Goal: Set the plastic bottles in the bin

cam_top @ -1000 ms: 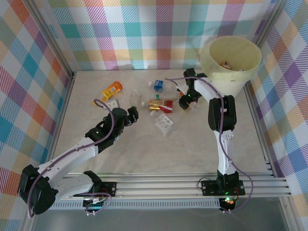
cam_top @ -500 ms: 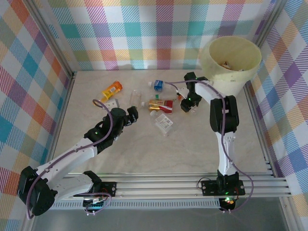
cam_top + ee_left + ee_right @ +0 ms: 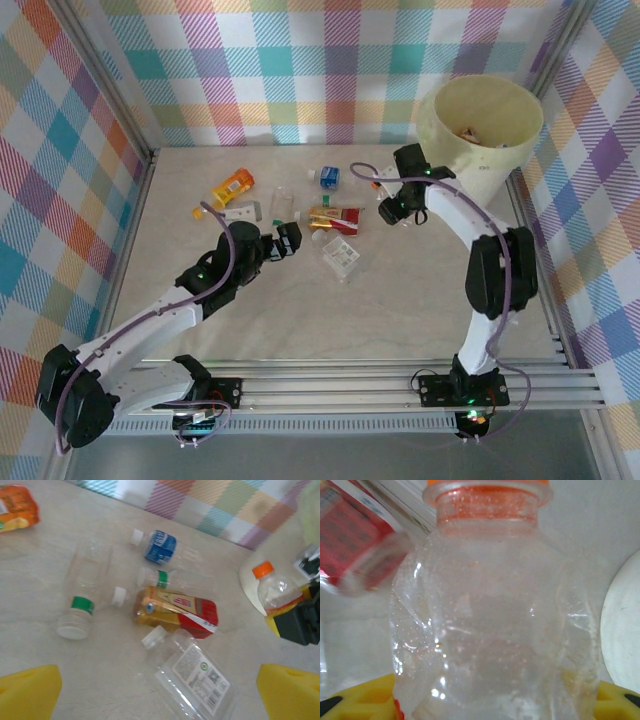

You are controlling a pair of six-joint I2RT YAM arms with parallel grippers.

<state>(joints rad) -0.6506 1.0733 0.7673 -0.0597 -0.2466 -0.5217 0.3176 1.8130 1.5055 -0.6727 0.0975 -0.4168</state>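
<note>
Clear plastic with an orange cap: that bottle is clamped in the right claw, close beside the cream bin. The left claw hangs spread wide above the loose bottles lying on the table.

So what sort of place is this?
Likely a robot test booth: plaid walls on a metal frame, a left arm and right arm bolted to rails, plastic bottles strewn by a bin.
</note>
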